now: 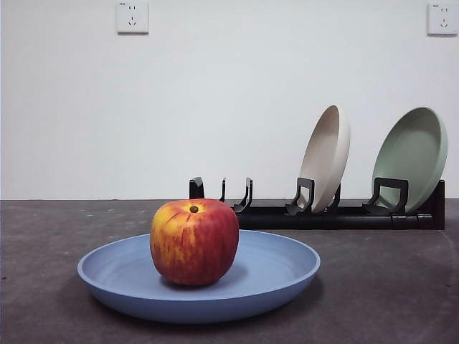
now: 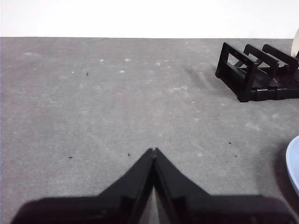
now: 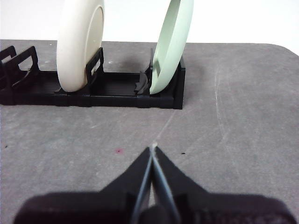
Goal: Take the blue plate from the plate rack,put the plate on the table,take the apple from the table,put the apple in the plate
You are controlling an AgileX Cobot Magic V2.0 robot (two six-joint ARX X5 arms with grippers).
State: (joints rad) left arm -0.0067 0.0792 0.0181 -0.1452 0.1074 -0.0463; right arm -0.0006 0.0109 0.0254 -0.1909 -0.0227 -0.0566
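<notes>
Apple [image 1: 194, 242] sits in blue plate [image 1: 267, 276] on the surface [image 1: 387, 287], in front of the plate rack [image 1: 337, 215]. Left end effector [image 2: 153, 151] and right end effector [image 3: 153, 148] both closed, empty. Apple looks rigid, smooth, rolls easily: grip across its widest part. Plate looks light, stiff: take by rim.

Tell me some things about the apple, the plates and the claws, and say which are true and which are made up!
1. The apple sits in the blue plate. True.
2. The blue plate stands in the rack. False: it lies flat on the table, in front of the rack.
3. Two plates stand in the rack, a beige plate and a green plate. True.
4. The left claw holds the apple. False: it is shut and holds nothing.
5. The right claw is shut. True.
</notes>
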